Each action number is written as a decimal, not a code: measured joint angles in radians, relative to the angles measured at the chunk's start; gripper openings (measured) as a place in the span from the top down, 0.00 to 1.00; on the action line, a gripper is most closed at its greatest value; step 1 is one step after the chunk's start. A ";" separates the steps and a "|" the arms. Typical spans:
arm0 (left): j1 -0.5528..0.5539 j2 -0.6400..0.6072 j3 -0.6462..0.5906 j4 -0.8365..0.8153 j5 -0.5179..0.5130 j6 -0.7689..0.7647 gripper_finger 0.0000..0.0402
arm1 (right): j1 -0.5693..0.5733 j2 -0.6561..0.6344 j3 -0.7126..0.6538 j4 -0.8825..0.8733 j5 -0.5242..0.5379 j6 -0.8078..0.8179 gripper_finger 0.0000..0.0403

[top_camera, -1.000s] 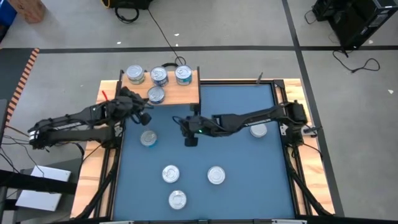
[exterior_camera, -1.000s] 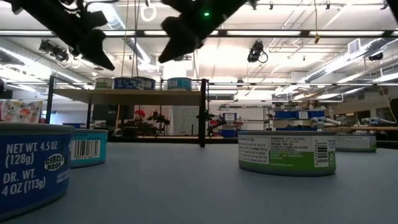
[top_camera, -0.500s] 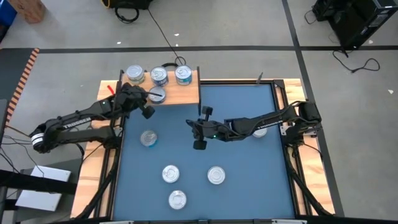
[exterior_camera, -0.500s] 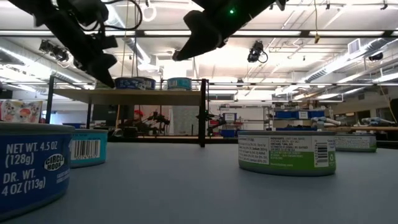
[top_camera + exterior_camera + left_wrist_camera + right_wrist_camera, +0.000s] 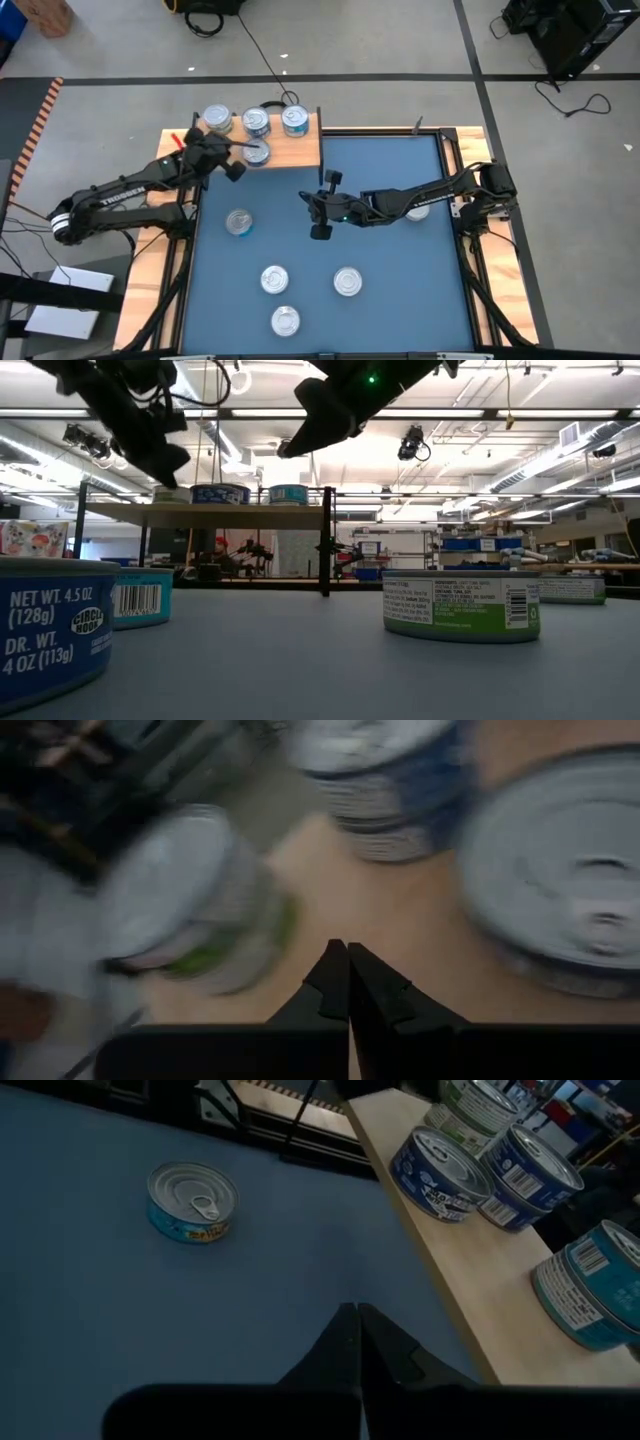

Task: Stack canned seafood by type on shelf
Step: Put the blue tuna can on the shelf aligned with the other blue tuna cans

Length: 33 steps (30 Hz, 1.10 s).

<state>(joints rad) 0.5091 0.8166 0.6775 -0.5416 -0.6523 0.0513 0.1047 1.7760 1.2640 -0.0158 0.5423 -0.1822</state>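
Seven cans stand on the light wooden shelf (image 5: 300,150) at the table's far left: three stacks of two in a row (image 5: 216,120), (image 5: 257,122), (image 5: 294,120) and one nearer (image 5: 257,152). More cans rest on the blue tabletop: a teal one (image 5: 238,222) (image 5: 192,1202), three near the front (image 5: 274,279), (image 5: 347,282), (image 5: 286,321), and one partly under the right arm (image 5: 415,208). My left gripper (image 5: 228,150) (image 5: 348,982) is shut, hovering above the shelf board between the cans. My right gripper (image 5: 310,203) (image 5: 358,1335) is shut, raised over the table's middle.
The shelf's thin black legs (image 5: 325,540) stand at the tabletop's far side. In the low view a blue-labelled can (image 5: 50,630) and a green-labelled can (image 5: 460,605) sit close to the near edge. Bare blue surface (image 5: 400,260) lies right of centre.
My left gripper has moved toward the far edge, from the shelf's near rim to above the shelf board among the cans. My right gripper has drawn back a little toward the table's right, then held still. The nearer can on the shelf has shifted slightly right.
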 joint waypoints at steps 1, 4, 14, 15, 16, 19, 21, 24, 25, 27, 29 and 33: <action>0.000 -0.003 0.019 -0.028 -0.014 -0.001 1.00 | 0.000 0.000 0.000 0.000 0.000 0.000 1.00; -0.007 -0.014 0.069 -0.059 0.013 0.004 1.00 | 0.000 0.000 0.000 0.000 0.000 -0.002 1.00; -0.109 -0.033 0.065 0.003 0.464 0.130 1.00 | 0.007 0.000 0.000 0.000 -0.011 -0.033 1.00; -0.120 -0.033 0.052 0.025 0.466 0.135 1.00 | 0.006 0.000 0.000 0.000 -0.011 -0.033 1.00; -0.130 -0.031 0.040 0.041 0.467 0.142 1.00 | 0.006 0.000 0.000 -0.001 -0.011 -0.033 1.00; -0.152 -0.019 0.007 0.081 0.469 0.158 1.00 | 0.006 0.000 0.000 -0.001 -0.011 -0.031 1.00; -0.159 -0.006 -0.009 0.087 0.468 0.162 1.00 | 0.006 0.000 0.000 0.000 -0.011 -0.031 1.00; -0.160 0.020 -0.019 0.092 0.455 0.158 1.00 | 0.006 0.000 0.000 -0.001 -0.011 -0.031 1.00; -0.160 0.030 -0.021 0.099 0.437 0.158 1.00 | 0.006 0.000 0.000 0.000 -0.011 -0.031 1.00; -0.160 0.050 -0.022 0.099 0.403 0.159 1.00 | 0.006 0.001 0.000 -0.001 -0.011 -0.031 1.00; -0.160 0.066 -0.022 0.113 0.384 0.158 1.00 | 0.004 0.001 0.000 0.000 -0.011 -0.031 1.00; -0.160 0.085 -0.022 0.136 0.380 0.158 1.00 | 0.005 0.001 0.000 0.000 -0.011 -0.031 1.00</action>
<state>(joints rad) 0.3492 0.9013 0.6558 -0.4058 -0.2721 0.2096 0.1092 1.7767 1.2644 -0.0163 0.5309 -0.2127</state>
